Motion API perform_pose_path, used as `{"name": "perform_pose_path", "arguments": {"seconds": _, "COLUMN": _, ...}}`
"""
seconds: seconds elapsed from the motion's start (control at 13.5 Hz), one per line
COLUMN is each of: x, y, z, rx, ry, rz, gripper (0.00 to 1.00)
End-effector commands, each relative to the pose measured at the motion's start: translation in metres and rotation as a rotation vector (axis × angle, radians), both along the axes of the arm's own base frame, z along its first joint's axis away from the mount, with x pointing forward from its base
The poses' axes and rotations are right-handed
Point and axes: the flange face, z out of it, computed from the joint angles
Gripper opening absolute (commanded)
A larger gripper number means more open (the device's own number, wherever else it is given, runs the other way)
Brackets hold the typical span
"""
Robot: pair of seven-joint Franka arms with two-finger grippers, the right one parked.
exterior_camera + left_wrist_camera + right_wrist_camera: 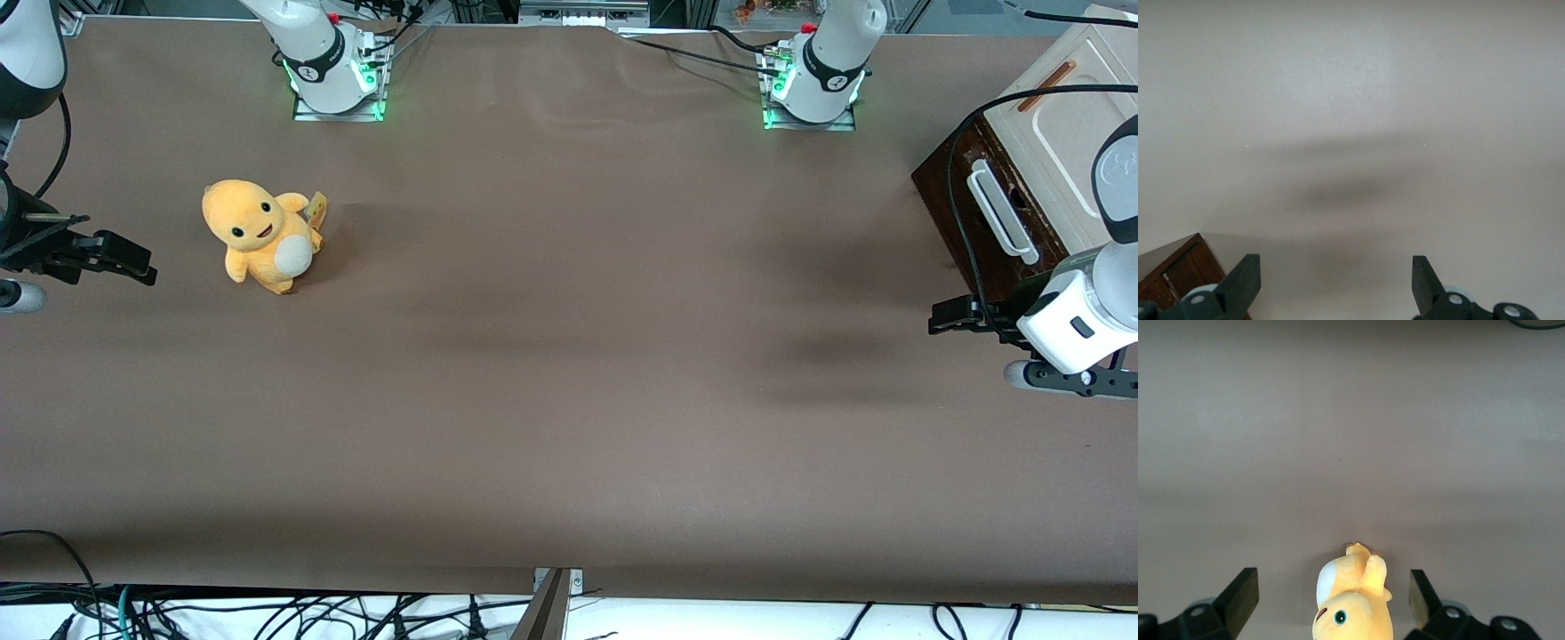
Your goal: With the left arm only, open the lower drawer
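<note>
Brown tabletop [551, 373] carries the cabinet at the working arm's end; its lower drawer [987, 209] is shut, white handle [1000, 212] untouched. Left arm's gripper [1335, 287] hangs just nearer the camera — fingers spread, holding nothing, apparently staged for approach. Plush toy [260, 233] lies well apart.

Yellow plush toy [260, 236] sits on the brown table [551, 373], toward the parked arm's end

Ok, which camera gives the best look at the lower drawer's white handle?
The front view: the white handle shows whole on the lower drawer, gripper open nearby. The left wrist view catches only brown wood; the right wrist view shows none.
</note>
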Motion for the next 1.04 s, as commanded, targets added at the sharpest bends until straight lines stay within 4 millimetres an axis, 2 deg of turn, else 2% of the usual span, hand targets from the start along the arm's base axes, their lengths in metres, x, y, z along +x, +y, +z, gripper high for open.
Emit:
{"name": "perform_pose_path", "arguments": {"seconds": 0.0, "x": -0.007, "y": 0.005, "z": 0.008, "rx": 0.04, "ry": 0.003, "rz": -0.005, "gripper": 1.0}}
{"name": "perform_pose_path", "arguments": {"seconds": 0.15, "x": -0.008, "y": 0.012, "z": 0.008, "rx": 0.042, "ry": 0.004, "rz": 0.006, "gripper": 1.0}}
{"name": "perform_pose_path", "arguments": {"seconds": 0.59, "x": -0.008, "y": 0.017, "z": -0.002, "rx": 0.064, "ry": 0.03, "rz": 0.008, "gripper": 1.0}}
{"name": "perform_pose_path", "arguments": {"seconds": 0.96, "x": -0.01, "y": 0.023, "z": -0.003, "rx": 0.087, "ry": 0.041, "rz": 0.013, "gripper": 1.0}}
